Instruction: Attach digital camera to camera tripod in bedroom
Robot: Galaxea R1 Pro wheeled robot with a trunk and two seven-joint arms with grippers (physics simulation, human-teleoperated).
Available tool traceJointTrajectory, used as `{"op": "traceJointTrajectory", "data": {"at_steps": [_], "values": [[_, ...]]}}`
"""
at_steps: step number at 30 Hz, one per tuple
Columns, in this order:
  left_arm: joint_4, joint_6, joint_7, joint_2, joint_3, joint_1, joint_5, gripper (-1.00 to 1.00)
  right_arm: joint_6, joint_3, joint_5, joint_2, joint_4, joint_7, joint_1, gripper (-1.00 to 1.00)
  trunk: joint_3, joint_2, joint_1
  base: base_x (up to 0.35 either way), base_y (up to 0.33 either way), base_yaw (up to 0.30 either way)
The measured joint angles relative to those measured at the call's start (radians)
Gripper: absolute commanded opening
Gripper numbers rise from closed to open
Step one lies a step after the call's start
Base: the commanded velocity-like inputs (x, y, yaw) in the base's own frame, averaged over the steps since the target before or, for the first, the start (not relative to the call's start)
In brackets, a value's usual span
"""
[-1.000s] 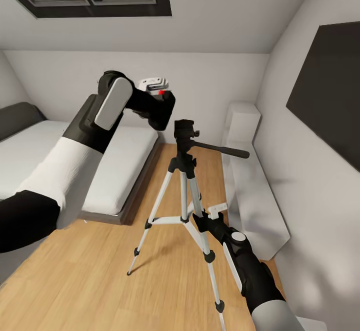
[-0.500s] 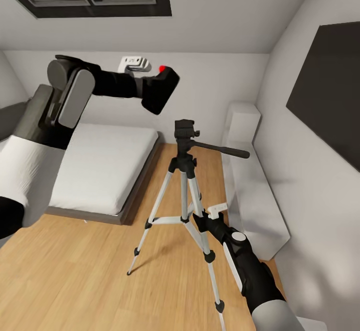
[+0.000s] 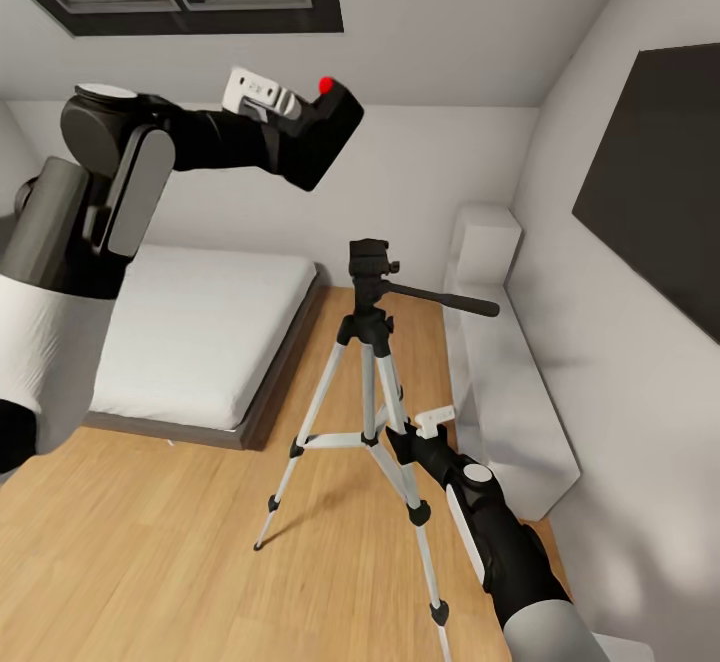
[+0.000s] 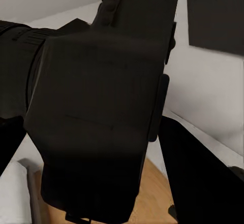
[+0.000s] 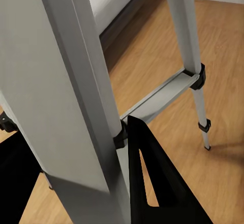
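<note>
You had the digital camera (image 3: pixel 318 137) clamped in your left hand (image 3: pixel 300 132) at upper centre, well above the camera tripod (image 3: pixel 372 362) whose leg your right hand (image 3: pixel 410 437) gripped at lower centre, so lowering onto its head seemed next.

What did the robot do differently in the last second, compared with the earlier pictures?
The left arm swung up and outward, lifting the small black boxy camera with the red button from just beside the tripod's head to well above it, near the sloped ceiling. The left gripper kept hold of it throughout. The tall silver-legged tripod with a black head stayed put, and the right gripper stayed at one of its legs.
</note>
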Motion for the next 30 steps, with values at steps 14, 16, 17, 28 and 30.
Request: {"op": "traceJointTrajectory", "data": {"at_steps": [14, 16, 17, 28, 30], "values": [[-0.003, -0.001, -0.012, 0.013, -0.078, 0.000, -0.006, -1.00, 0.000, 0.000, 0.001, 0.001, 0.000, 0.000, 0.000, -1.00, 0.000, 0.000, 0.000, 0.000, 0.000, 0.000], [0.007, 0.007, -0.013, 0.014, -0.083, 0.000, -0.006, -1.00, 0.000, 0.001, 0.001, 0.001, 0.001, 0.000, 0.000, -1.00, 0.000, 0.000, 0.000, 0.000, 0.000, 0.000], [0.012, 0.013, -0.013, 0.014, -0.084, 0.001, -0.005, -1.00, 0.000, 0.000, 0.002, 0.001, 0.001, 0.000, 0.000, -1.00, 0.000, 0.000, 0.000, 0.000, 0.000, 0.000], [0.231, 0.117, -0.324, 0.010, -0.089, -0.019, -0.022, -1.00, 0.000, -0.001, -0.002, -0.001, 0.000, 0.001, 0.000, -1.00, 0.000, 0.000, 0.000, 0.000, 0.000, 0.000], [0.272, 0.122, -0.401, 0.012, -0.090, -0.067, -0.037, -1.00, -0.001, -0.001, -0.003, -0.002, 0.001, 0.001, 0.000, -1.00, 0.000, 0.000, 0.000, 0.000, 0.000, 0.000]]}}
